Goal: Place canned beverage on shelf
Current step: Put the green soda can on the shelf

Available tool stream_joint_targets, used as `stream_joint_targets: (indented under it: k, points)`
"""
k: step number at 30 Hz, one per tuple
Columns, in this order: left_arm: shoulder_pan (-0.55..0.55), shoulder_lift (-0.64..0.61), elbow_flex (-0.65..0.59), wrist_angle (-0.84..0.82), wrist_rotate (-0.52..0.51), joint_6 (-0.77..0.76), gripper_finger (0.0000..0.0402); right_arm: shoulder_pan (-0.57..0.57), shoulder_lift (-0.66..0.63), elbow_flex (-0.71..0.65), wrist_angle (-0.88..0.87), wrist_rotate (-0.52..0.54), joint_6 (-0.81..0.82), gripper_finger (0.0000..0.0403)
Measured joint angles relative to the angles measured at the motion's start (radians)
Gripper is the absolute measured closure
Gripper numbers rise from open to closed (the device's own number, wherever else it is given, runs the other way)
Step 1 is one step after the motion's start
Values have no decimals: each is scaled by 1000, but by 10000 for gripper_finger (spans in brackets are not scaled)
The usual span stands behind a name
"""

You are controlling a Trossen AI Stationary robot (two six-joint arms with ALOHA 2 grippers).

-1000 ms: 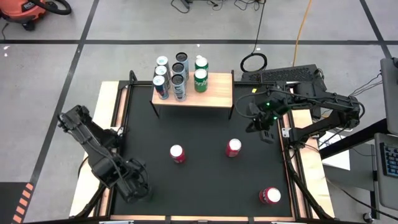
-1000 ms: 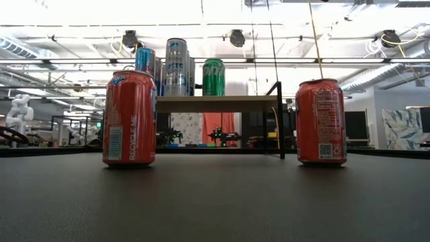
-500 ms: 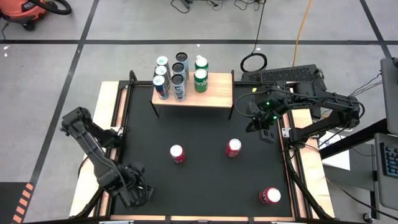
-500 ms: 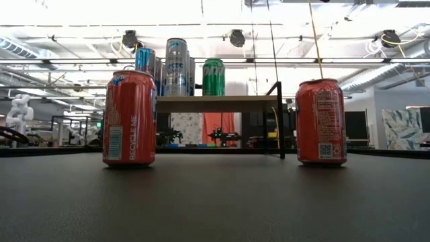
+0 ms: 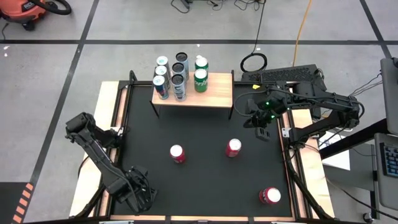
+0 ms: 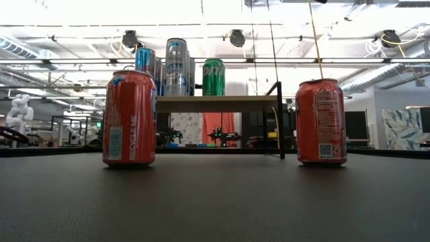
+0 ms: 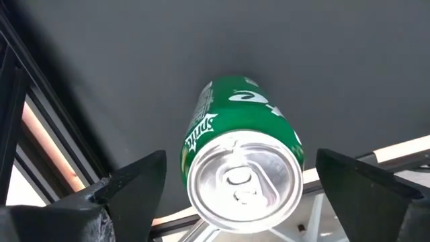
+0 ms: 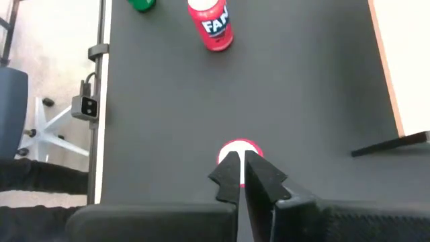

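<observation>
A green can (image 7: 238, 168) stands upright on the black tabletop near its near left corner. My left gripper (image 7: 240, 161) hangs over it, pointing down, open, with one finger on either side of the can's top and a gap on both sides. In the high view that gripper (image 5: 140, 197) hides the can. The wooden shelf (image 5: 214, 92) at the far edge carries several cans (image 5: 177, 76). My right gripper (image 5: 260, 129) waits shut above the table's right side, over a red can (image 8: 240, 149).
Three red cans stand on the table: one left of the middle (image 5: 177, 153), one right of the middle (image 5: 233, 147), one at the near right corner (image 5: 269, 196). The shelf's right third is bare wood. A black frame rail (image 7: 40, 134) runs along the table's edge beside the green can.
My left gripper has come down and a little toward the table's near edge, staying open.
</observation>
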State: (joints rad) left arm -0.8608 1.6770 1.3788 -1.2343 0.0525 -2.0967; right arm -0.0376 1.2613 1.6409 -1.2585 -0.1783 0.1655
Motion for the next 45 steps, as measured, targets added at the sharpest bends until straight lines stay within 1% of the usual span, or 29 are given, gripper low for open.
stream_joint_targets:
  k: [7, 13, 19, 30, 34, 40, 45]
  points:
    - [0, 4, 0, 9, 3, 11, 31, 0, 4, 0, 42, 1, -21, 403]
    - [-19, 10, 0, 21, 5, 7, 31, 0, 5, 0, 43, 2, -22, 403]
    - [-31, 11, 0, 14, 6, -30, 31, 0, 5, 0, 43, 2, -24, 403]
    - [-30, 10, -25, 45, -5, 9, 32, 0, 5, 0, 43, 2, -28, 403]
    - [-30, 10, -45, 99, 0, 35, 44, 0, 5, 0, 43, 1, -28, 403]
    - [-30, 10, -49, 105, 4, 37, 77, 0, 5, 0, 43, 0, -28, 403]
    - [-30, 10, -49, 107, 15, 75, 89, 0, 5, 0, 43, 0, -28, 403]
